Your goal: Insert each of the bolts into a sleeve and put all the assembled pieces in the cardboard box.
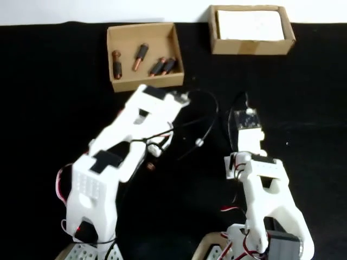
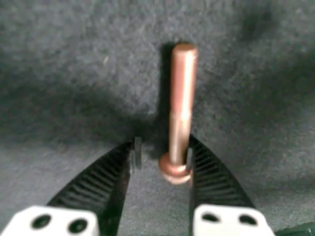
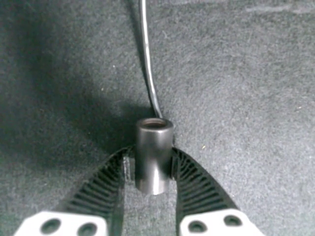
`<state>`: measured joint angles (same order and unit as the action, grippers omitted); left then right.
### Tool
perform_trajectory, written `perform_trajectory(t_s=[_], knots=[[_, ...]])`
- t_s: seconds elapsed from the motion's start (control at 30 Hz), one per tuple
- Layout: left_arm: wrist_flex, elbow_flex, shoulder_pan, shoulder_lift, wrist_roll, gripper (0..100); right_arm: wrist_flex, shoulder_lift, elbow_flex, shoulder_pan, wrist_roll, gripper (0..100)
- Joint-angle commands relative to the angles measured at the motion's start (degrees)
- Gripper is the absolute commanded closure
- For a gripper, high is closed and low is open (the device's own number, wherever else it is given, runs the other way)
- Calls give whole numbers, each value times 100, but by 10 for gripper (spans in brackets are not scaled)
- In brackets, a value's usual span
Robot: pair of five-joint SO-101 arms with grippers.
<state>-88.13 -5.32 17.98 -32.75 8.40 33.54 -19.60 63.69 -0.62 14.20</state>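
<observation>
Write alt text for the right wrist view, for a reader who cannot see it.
The right gripper holds a dark cylindrical sleeve, open end visible, between its black ribbed fingers. Beyond it, a thin cable lies on the dark felt table.

Black cloth-covered table [image 1: 43,81] carries an open cardboard box [image 1: 146,81] up at eleven o'clock, a second box [image 1: 246,47] with a white lining at one o'clock, and a small copper-coloured piece [image 1: 150,166] near centre, toward seven o'clock.

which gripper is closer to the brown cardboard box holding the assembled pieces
Left. The left gripper sits just off the near corner of the brown cardboard box; the right gripper, shut on a dark metal sleeve, is farther off to one side.
</observation>
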Motion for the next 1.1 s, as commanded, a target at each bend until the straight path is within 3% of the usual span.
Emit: perform_trajectory(t_s=[0.0,0.23,0.3,0.47,0.63,0.77,0.83,1.07], knots=[[334,13,22,-101,-9,841,-101,-66,22,-57,-44,973],[703,127,4,-66,18,992,-259,-66,57,-66,-299,973],[686,84,-22,-4,97,991,-259,-66,57,-75,-334,973],[519,84,-48,505,1811,992,-259,-66,57,-75,-334,973],[352,66,-505,1059,4598,992,-259,-66,57,-75,-334,973],[519,110,-884,1086,6198,992,-259,-66,57,-75,-334,973],[1011,75,-989,1024,6611,991,-259,-66,57,-75,-334,973],[1582,75,-1077,752,6453,983,-259,-66,57,-75,-334,973]])
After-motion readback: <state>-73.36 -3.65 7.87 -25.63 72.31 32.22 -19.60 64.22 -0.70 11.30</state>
